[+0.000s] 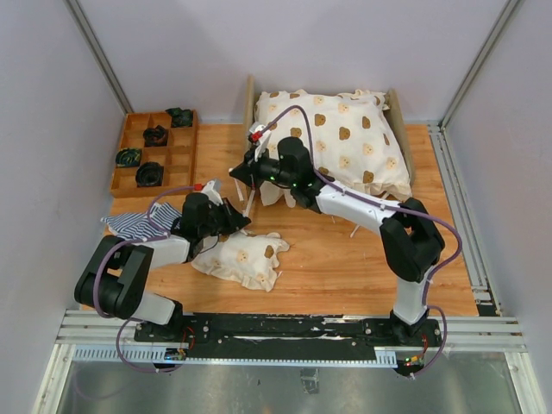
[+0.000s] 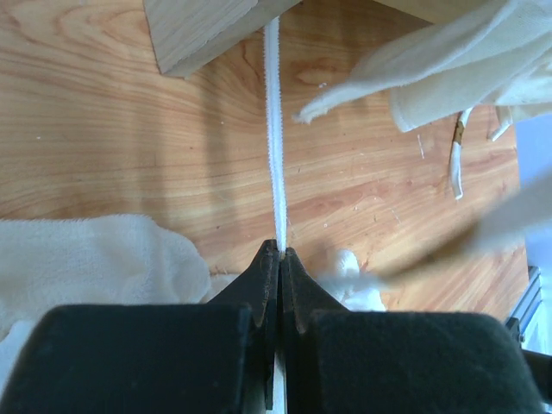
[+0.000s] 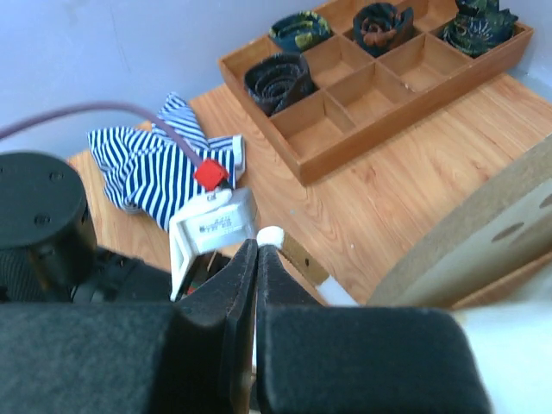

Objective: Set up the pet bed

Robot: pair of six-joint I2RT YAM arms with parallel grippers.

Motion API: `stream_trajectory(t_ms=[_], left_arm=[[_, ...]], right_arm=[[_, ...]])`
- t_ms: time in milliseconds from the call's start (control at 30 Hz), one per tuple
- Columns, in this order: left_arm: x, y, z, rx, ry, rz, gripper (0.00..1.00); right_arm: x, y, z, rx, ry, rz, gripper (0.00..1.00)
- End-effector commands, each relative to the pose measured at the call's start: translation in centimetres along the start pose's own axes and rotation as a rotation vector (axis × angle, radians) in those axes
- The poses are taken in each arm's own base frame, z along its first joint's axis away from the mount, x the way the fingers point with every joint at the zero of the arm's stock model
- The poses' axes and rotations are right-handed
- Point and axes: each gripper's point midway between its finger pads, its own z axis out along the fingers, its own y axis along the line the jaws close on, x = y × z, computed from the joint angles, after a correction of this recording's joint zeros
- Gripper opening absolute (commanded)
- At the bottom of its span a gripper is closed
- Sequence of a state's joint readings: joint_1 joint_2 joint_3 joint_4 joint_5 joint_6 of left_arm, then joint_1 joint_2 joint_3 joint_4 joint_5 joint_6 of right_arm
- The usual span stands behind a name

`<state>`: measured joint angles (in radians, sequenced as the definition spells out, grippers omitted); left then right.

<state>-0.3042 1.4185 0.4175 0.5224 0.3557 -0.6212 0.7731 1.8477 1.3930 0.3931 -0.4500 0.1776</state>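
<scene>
From the top camera, the pet bed [image 1: 398, 112] stands at 12 to 1 o'clock on the bench [image 1: 362, 267]. Its plywood frame is almost wholly covered by a cream bear-print quilt [image 1: 345, 138]. The striped cloth [image 1: 131, 224], blue and white, lies crumpled on the bench at 9 o'clock, apart from the frame. A brown compartment tray [image 1: 177, 164] sits at 10 o'clock with dark rolled items in some of its cells. A small bear-print pillow [image 1: 244, 257] lies at 7 o'clock of centre, just beside the left end effector [image 1: 233, 222]. The right end effector [image 1: 241, 172] hovers by the frame's near left corner, at 12 o'clock from the left one.

In the left wrist camera, the left end effector [image 2: 280, 252] is pinched tight on a white cord [image 2: 274, 129]. The cord runs straight toward 12 o'clock and disappears under a plywood corner [image 2: 198, 30]. Cream cloth [image 2: 457, 78] hangs at 2 o'clock, and fleecy cream fabric [image 2: 86, 259] lies at 8 o'clock.

In the right wrist camera, the right end effector [image 3: 257, 246] has its jaws pressed together. A small white tip [image 3: 270, 235] shows at their ends, and I cannot tell whether it is gripped. The headboard [image 3: 483, 233], with round cutouts, curves in at 3 o'clock. The compartment tray is at 1 o'clock and the striped cloth at 10 o'clock.
</scene>
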Motion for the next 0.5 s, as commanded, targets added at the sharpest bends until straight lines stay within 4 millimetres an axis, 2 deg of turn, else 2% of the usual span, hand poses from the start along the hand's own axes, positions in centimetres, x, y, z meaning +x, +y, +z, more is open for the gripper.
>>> stream_trajectory(t_ms=[0,133,267,400,467], left_arm=[[0.0,-1.0,0.3,0.071,-0.005,0.015,0.00],[0.2,-1.3,0.3,0.089,-0.002,0.010,0.00],[0.1,-2.1,0.4,0.129,0.007,-0.006,0.00],[0.0,-3.4,0.4,0.186,0.025,-0.029,0.00],[0.0,-3.7,0.3,0.196,0.029,-0.036,0.00]], right_arm=[[-1.4,-1.2,1.9,0.001,-0.118,0.065,0.00],[0.2,-2.1,2.6,0.020,-0.098,0.019,0.00],[2.7,-3.3,2.5,0.088,-0.025,-0.062,0.00],[5.4,-3.6,2.2,0.116,0.067,-0.141,0.00],[5.0,-3.8,2.3,0.139,0.041,-0.138,0.00]])
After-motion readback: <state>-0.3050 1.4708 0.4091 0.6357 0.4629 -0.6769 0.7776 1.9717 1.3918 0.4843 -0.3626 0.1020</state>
